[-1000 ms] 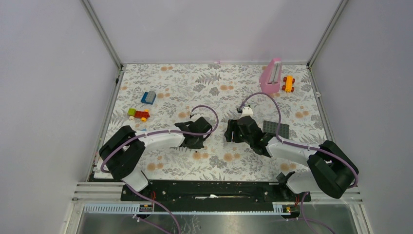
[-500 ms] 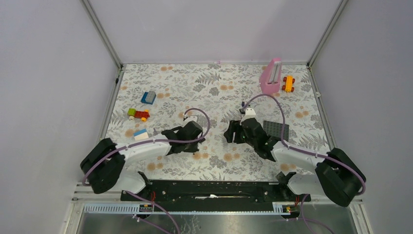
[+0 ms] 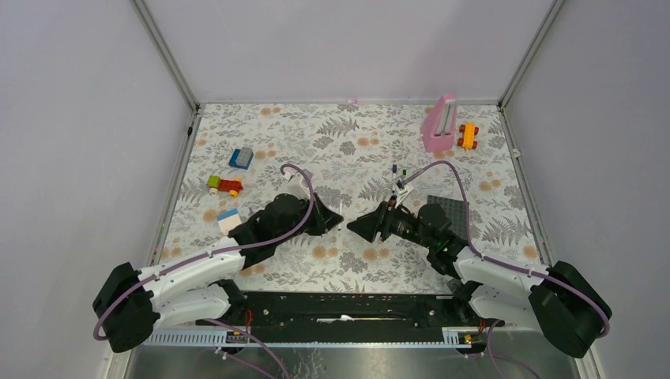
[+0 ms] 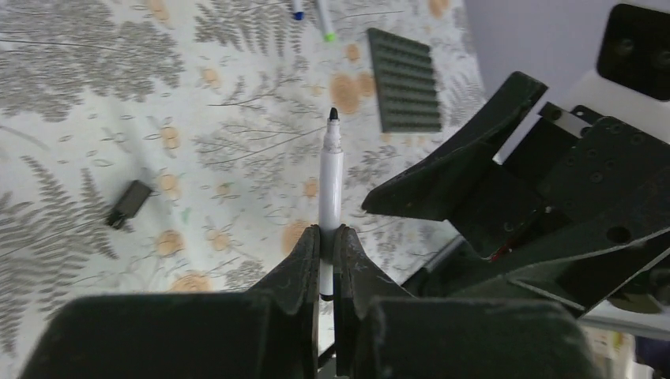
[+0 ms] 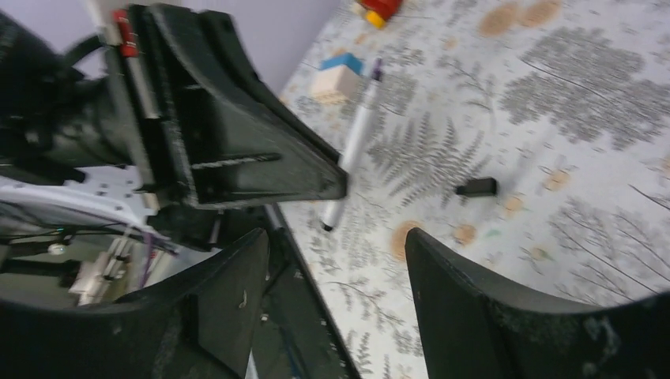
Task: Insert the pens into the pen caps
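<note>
The left gripper point(image 4: 328, 238) is clamped on a white pen point(image 4: 331, 178), gripping it close to its back end. Most of the barrel and the dark tip stick out ahead of the fingers. Facing it at close range is the right gripper point(image 5: 336, 238), which is spread wide with nothing between its fingers. The black cap point(image 4: 129, 204) lies flat on the flowered table point(image 4: 79, 87), off to one side of the held pen and touching neither gripper. Further out, two more pens point(image 4: 324, 17) lie side by side, one with a blue tip and one with a green tip, next to a grey baseplate point(image 4: 407, 79). A green and a blue cap can be made out on them.

Likely risks: the two grippers are nearly touching and could collide. The wide fingers could knock the tiny flat cap away instead of pinching it. Held so near its end, the pen may pivot when the cap is pressed on
</note>
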